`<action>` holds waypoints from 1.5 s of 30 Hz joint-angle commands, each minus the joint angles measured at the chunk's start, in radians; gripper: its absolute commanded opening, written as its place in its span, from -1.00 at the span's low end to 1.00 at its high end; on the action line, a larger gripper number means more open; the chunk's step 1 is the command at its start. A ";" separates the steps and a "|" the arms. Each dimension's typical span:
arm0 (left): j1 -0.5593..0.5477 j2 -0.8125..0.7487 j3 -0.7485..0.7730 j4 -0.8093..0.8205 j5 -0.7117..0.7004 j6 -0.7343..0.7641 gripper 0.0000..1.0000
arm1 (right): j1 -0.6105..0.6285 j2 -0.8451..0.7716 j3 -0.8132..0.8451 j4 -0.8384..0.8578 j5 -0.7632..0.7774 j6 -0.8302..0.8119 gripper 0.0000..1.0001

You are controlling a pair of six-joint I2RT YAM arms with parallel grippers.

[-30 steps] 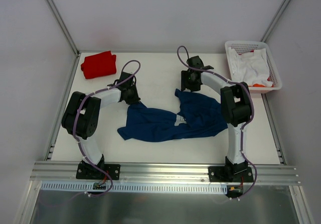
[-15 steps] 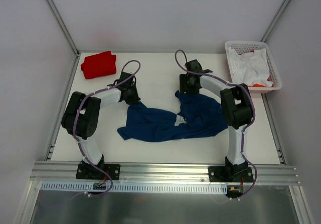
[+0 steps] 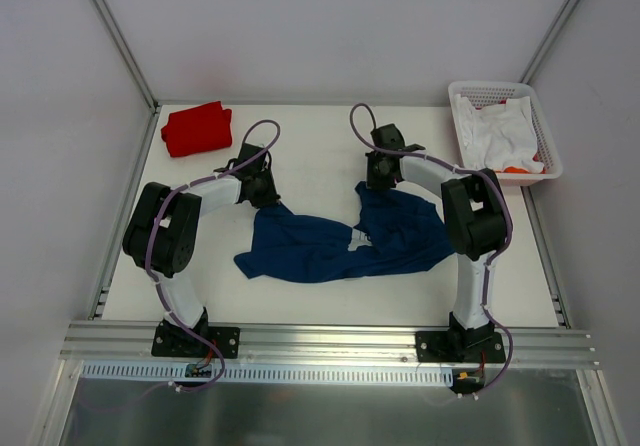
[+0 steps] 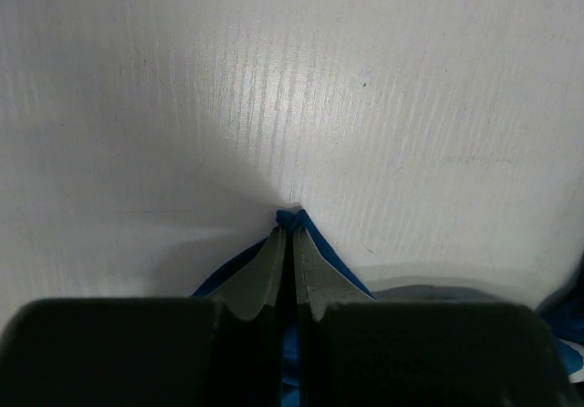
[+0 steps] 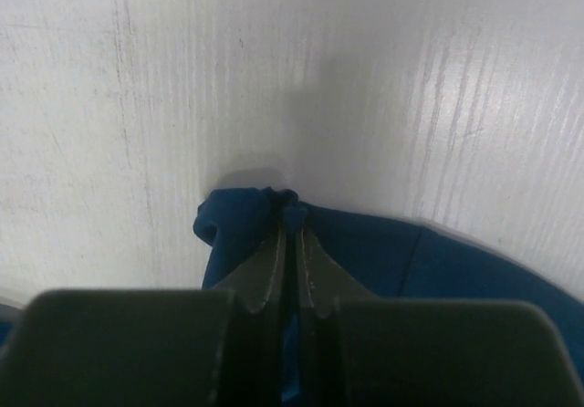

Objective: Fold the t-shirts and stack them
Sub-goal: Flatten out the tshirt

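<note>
the navy t-shirt (image 3: 340, 241) is spread crumpled across the middle of the table (image 3: 310, 146), between the two arms. soft irregular folds and a small white patch near its centre are visible, but the print itself cannot be read. the red t-shirt (image 3: 196, 129) is laid as a compact folded bundle in the far left corner of the table, well apart from the navy one. the left gripper (image 4: 292, 234) is clenched on the far left corner of the navy t-shirt. in the left wrist view a small point of blue cloth is pinched between the closed fingertips, low over the table. the right gripper (image 5: 293, 220) is likewise clamped on the far right edge of the same shirt, where a rolled blue hem is bunched around the closed fingertips. the fingers (image 5: 265, 270) are seen as dull grey, tapered pads mounted on black housings. the table is a white board with a fine ribbed grain and faint scuffs. a white plastic basket (image 3: 547, 138) with a latticed wall is placed at the far right corner, and white cloth (image 3: 497, 136) is held in it. the table is enclosed by plain pale walls with metal framing, and the arm bases are carried on an aluminium rail (image 3: 330, 341) at the near edge.
</note>
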 commanded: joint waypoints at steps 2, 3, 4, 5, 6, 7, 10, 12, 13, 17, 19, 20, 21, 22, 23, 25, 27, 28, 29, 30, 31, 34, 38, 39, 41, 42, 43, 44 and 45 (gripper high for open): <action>0.005 -0.007 -0.012 -0.039 0.006 0.005 -1.00 | 0.010 -0.060 0.040 -0.107 0.061 -0.032 -0.99; 0.005 -0.028 -0.010 -0.039 -0.002 0.012 -1.00 | 0.010 -0.074 0.056 -0.116 0.078 -0.045 -1.00; 0.005 -0.044 -0.007 -0.039 -0.009 0.015 -1.00 | 0.010 -0.108 0.064 -0.137 0.089 -0.051 -0.99; 0.005 -0.061 -0.003 -0.041 -0.015 0.021 -1.00 | 0.010 -0.128 0.069 -0.144 0.100 -0.058 -0.99; 0.005 -0.102 0.000 -0.044 -0.022 0.029 -1.00 | 0.010 -0.151 0.072 -0.148 0.118 -0.064 -0.99; 0.005 -0.123 0.011 -0.049 -0.041 0.040 -1.00 | 0.009 -0.174 0.084 -0.165 0.127 -0.076 -0.99; 0.005 -0.220 0.052 -0.076 -0.074 0.063 -1.00 | 0.010 -0.266 0.130 -0.216 0.158 -0.109 -0.99; 0.006 -0.287 0.078 -0.101 -0.107 0.077 -1.00 | 0.009 -0.335 0.156 -0.242 0.176 -0.122 -0.99; 0.005 -0.309 0.104 -0.108 -0.124 0.083 -1.00 | 0.009 -0.361 0.182 -0.263 0.184 -0.127 -0.99; 0.005 -0.445 0.161 -0.130 -0.163 0.106 -1.00 | 0.009 -0.479 0.246 -0.317 0.216 -0.160 -0.99; 0.005 -0.492 0.192 -0.136 -0.176 0.121 -1.00 | 0.009 -0.545 0.271 -0.346 0.233 -0.171 -0.99; 0.005 -0.537 0.198 -0.139 -0.190 0.126 -1.00 | 0.007 -0.566 0.288 -0.354 0.241 -0.182 -0.99; 0.006 -0.561 0.213 -0.139 -0.199 0.136 -1.00 | 0.009 -0.614 0.294 -0.360 0.253 -0.185 -0.99; 0.005 -0.585 0.220 -0.142 -0.209 0.143 -1.00 | 0.007 -0.638 0.299 -0.368 0.261 -0.190 -0.99; 0.005 -0.636 0.223 -0.139 -0.229 0.149 -1.00 | 0.007 -0.666 0.302 -0.371 0.275 -0.193 -0.99; 0.005 -0.688 0.232 -0.142 -0.250 0.169 -1.00 | 0.009 -0.747 0.302 -0.374 0.292 -0.203 -0.99; 0.005 -0.763 0.240 -0.144 -0.281 0.190 -1.00 | 0.009 -0.801 0.308 -0.378 0.312 -0.216 -0.99; 0.006 -0.786 0.244 -0.145 -0.291 0.196 -1.00 | 0.009 -0.844 0.316 -0.386 0.315 -0.222 -0.99; 0.005 -0.827 0.247 -0.154 -0.299 0.207 -1.00 | 0.007 -0.861 0.328 -0.398 0.327 -0.225 -0.99; 0.005 -0.848 0.258 -0.159 -0.313 0.210 -1.00 | 0.006 -0.875 0.360 -0.426 0.331 -0.228 -1.00; 0.005 -0.884 0.264 -0.167 -0.318 0.213 -1.00 | 0.007 -0.904 0.375 -0.438 0.332 -0.229 -0.99; 0.005 -0.953 0.278 -0.187 -0.328 0.218 -1.00 | 0.009 -0.968 0.409 -0.466 0.341 -0.233 -0.99; 0.005 -1.042 0.293 -0.213 -0.356 0.229 -1.00 | 0.006 -1.047 0.440 -0.495 0.377 -0.239 -0.99; 0.005 -1.059 0.298 -0.217 -0.365 0.232 -1.00 | 0.007 -1.060 0.448 -0.500 0.385 -0.239 -0.99; 0.005 -1.107 0.315 -0.230 -0.381 0.236 -1.00 | 0.007 -1.097 0.475 -0.513 0.394 -0.240 -0.99; 0.005 -1.136 0.318 -0.239 -0.381 0.235 -1.00 | 0.004 -1.106 0.484 -0.516 0.394 -0.239 -0.99; 0.005 -1.151 0.324 -0.243 -0.384 0.229 -1.00 | 0.009 -1.116 0.501 -0.520 0.391 -0.233 -0.99; 0.005 -1.165 0.333 -0.246 -0.382 0.226 -1.00 | 0.007 -1.135 0.507 -0.523 0.391 -0.229 -0.99; 0.005 -1.179 0.335 -0.254 -0.379 0.221 -1.00 | 0.007 -1.146 0.514 -0.524 0.387 -0.226 -0.99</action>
